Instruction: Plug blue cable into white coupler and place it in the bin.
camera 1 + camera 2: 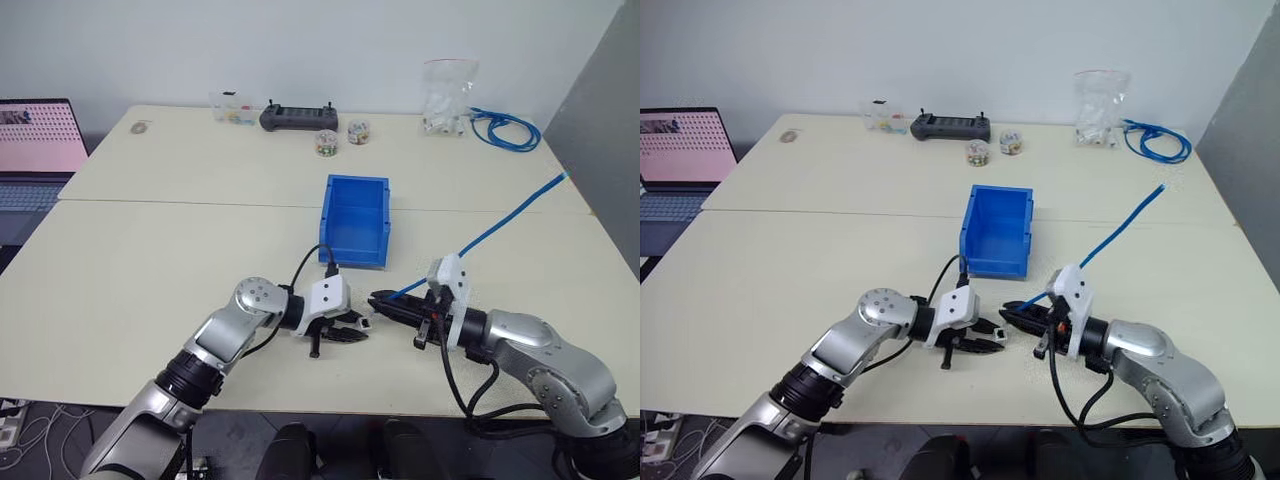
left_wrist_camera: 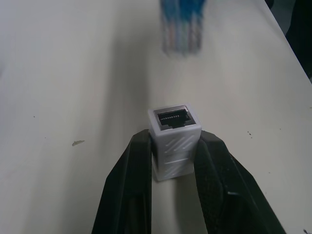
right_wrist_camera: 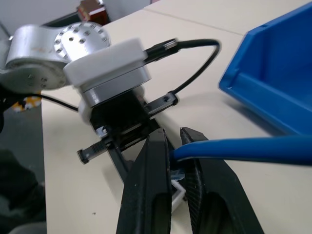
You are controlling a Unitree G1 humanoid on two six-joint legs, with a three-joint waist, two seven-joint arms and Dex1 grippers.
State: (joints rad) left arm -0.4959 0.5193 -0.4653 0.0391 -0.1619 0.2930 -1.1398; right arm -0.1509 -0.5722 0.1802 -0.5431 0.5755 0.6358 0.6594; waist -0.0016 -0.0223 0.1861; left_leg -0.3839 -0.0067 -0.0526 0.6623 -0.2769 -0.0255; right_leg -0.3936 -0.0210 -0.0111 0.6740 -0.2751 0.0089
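Above table (image 1: 150, 260), blurred blue cable (image 2: 181, 27) plug facing white coupler (image 2: 174, 139).

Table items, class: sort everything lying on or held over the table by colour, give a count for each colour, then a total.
Blue: 3, the blue cable, the bin, a coiled cable bundle
White or clear: 3, the white coupler, a bag of parts, a clear box
Black: 1, a controller
Mixed colours: 2, two small jars
Total: 9

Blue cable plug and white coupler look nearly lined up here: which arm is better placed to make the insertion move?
Probably the right. The right gripper is shut on the blue cable near its plug, pointing at the left gripper. That one is shut on the white coupler, its open socket facing the plug, so it only needs to brace.
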